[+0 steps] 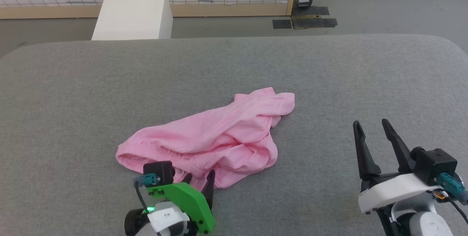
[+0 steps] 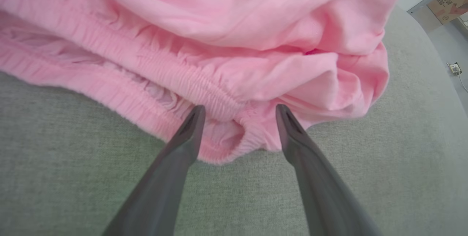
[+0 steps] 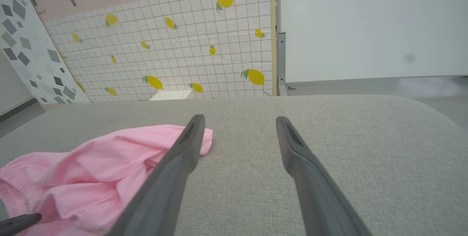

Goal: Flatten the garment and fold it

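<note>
Pink garment [image 1: 215, 133] lies crumpled on the grey padded surface [image 1: 329, 75], a little left of its middle.
Nearest, the left gripper [image 2: 239, 110] is spread, with a bulge of the gathered waistband [image 2: 175, 71] between its tips and nothing pinched. The right gripper [image 1: 371, 123] is spread too, well apart to the right over bare surface. The cloth is judged light, thin and limp, likely to bunch when dragged, so the firmer elastic waistband is best taken at its ends. Farther off, a leg is folded over, and the layers beneath cannot be made out.
</note>
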